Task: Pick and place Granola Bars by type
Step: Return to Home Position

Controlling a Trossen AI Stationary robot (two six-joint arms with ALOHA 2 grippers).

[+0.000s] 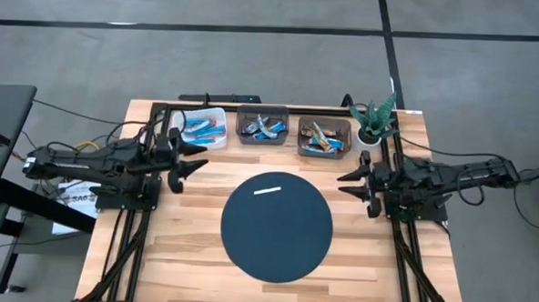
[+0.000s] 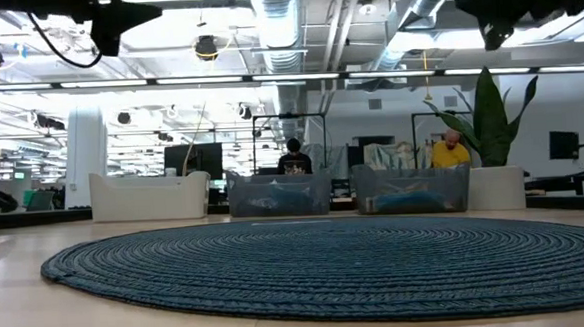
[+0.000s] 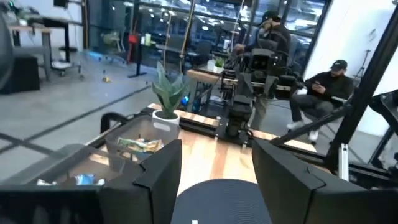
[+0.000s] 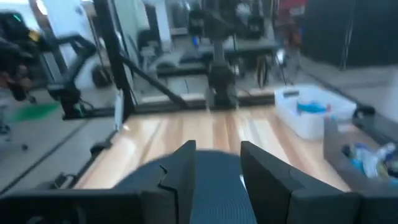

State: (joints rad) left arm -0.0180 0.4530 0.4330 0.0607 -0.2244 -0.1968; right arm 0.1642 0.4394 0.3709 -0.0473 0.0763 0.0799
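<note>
The granola bars lie in three bins along the table's far edge. Blue ones (image 1: 203,127) fill the white bin (image 1: 218,111). Mixed ones (image 1: 262,126) sit in the middle grey bin, and orange-brown and blue ones (image 1: 321,138) in the right grey bin. No bar lies on the round dark mat (image 1: 277,238). My left gripper (image 1: 199,162) hovers open at the mat's left, above the table. My right gripper (image 1: 344,183) hovers open at the mat's right. Each wrist view shows its fingers apart, the left gripper (image 3: 217,168) and the right gripper (image 4: 217,165), with nothing between them.
A thin white strip (image 1: 268,189) lies on the far part of the mat. A potted plant (image 1: 376,119) stands at the far right corner, beside the right bin. Black frame rails run along both table sides. People sit in the room beyond the table (image 3: 323,87).
</note>
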